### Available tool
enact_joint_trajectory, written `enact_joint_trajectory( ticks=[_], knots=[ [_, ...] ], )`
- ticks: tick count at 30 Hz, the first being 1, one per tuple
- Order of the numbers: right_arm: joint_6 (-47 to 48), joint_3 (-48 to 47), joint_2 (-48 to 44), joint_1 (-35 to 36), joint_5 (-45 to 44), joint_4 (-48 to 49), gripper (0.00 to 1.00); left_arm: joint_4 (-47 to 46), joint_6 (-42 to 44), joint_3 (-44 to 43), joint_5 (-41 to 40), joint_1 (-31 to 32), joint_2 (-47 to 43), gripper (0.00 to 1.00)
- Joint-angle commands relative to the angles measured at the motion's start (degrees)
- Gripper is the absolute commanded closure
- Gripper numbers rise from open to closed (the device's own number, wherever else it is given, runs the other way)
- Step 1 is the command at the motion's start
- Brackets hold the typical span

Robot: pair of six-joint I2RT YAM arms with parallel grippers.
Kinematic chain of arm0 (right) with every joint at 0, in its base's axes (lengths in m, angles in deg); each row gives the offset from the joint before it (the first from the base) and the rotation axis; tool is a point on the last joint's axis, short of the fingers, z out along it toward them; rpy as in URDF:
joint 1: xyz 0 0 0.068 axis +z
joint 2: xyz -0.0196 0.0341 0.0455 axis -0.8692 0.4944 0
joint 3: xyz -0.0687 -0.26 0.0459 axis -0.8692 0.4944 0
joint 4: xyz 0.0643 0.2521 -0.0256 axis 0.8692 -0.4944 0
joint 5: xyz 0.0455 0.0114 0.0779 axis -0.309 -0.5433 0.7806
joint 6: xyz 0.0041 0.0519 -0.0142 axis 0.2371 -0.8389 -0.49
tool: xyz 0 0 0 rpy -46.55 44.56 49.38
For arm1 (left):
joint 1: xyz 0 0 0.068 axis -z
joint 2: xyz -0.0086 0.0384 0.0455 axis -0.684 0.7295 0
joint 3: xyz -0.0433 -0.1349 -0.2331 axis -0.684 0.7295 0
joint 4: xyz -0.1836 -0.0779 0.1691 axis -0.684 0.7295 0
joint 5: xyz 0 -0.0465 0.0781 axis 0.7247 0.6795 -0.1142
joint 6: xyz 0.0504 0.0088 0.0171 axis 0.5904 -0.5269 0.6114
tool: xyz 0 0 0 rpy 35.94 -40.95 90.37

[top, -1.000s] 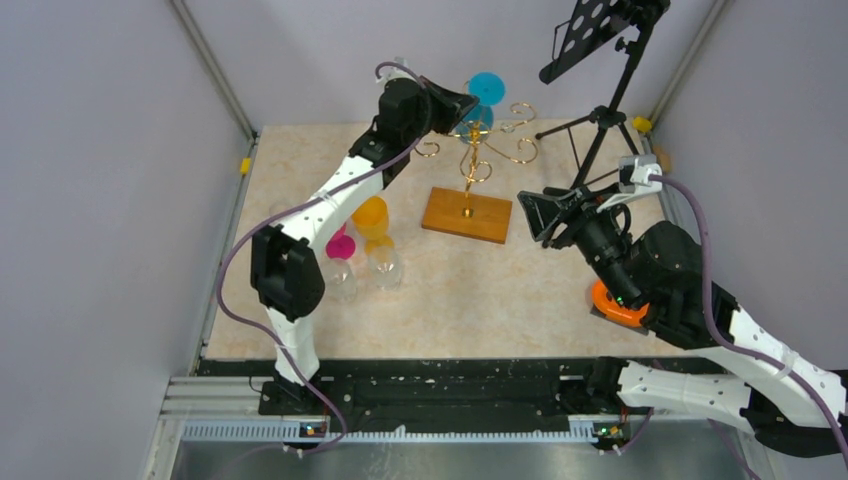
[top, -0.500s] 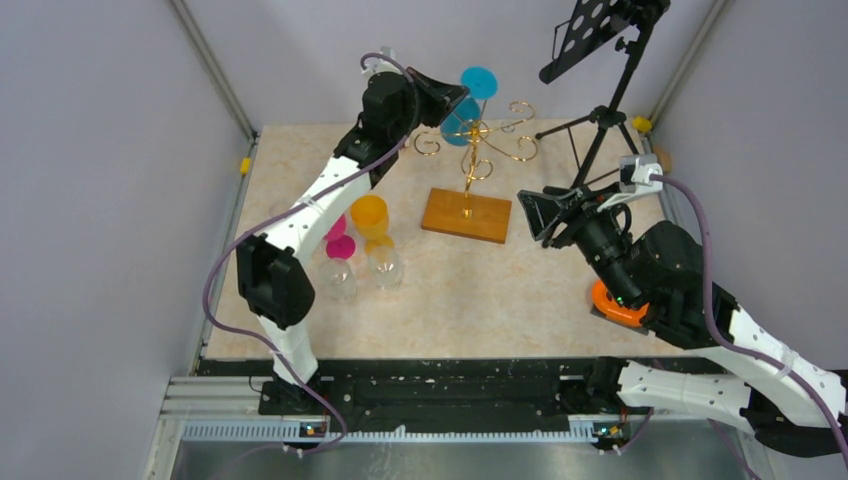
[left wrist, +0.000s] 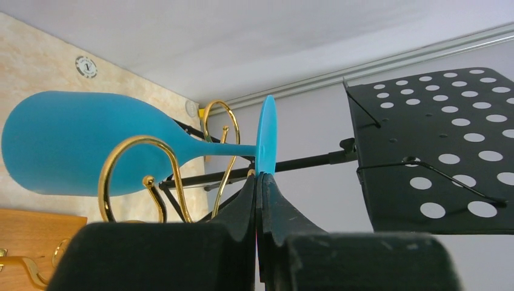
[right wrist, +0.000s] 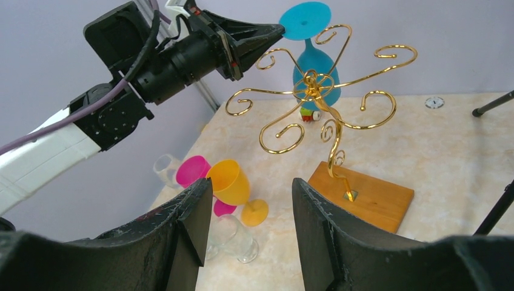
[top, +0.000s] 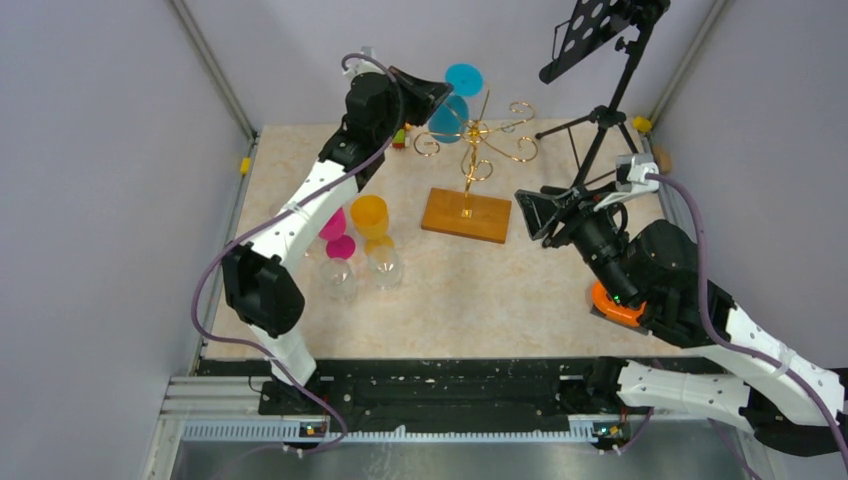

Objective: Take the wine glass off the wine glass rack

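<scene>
Pale marbled worktop (top: pixel 480 290) runs between lilac walls, and the wine glass rack (top: pixel 467 214) stands toward the back of it on a wooden base. The blue wine glass (top: pixel 447 115) hangs up beside the rack's scroll arms, on the side away from the black tripod stand (top: pixel 590 35), with its foot uppermost and its bowl below. The left fingers (left wrist: pixel 270 203) are pressed together on the very rim of that foot. Whether the stem sits inside a gold scroll or just clear of it cannot be told. The right fingers (right wrist: pixel 321 242) stand wide apart and hold nothing, on the tripod side of the rack and well off it.

The weak point is that thin edge pinch. The bowl's weight hangs off to one side of it, so the glass could pivot or slide out and fall onto the coloured glasses (top: pixel 370 213) grouped beside the rack's base. A sideways pull could also hook the stem or bowl on a scroll and drag the light wire rack over, since nothing steadies its base.
</scene>
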Motion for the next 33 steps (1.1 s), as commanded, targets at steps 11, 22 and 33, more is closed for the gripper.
enact_joint_trajectory(
  ticks=[11,22,33],
  knots=[
    [0.24,-0.87,0.90,-0.30,1.93,1.41,0.36,-5.77,1.70,-2.69,7.36,-6.96,-1.76,1.00],
    [0.89,-0.94,2.64,-0.30,5.08,3.05,0.28,-5.37,3.55,0.42,15.63,-13.27,-7.42,1.00],
    [1.81,-0.23,5.52,-0.28,12.96,8.87,0.29,-1.09,4.46,8.01,21.11,-19.60,-19.72,1.00]
  ],
)
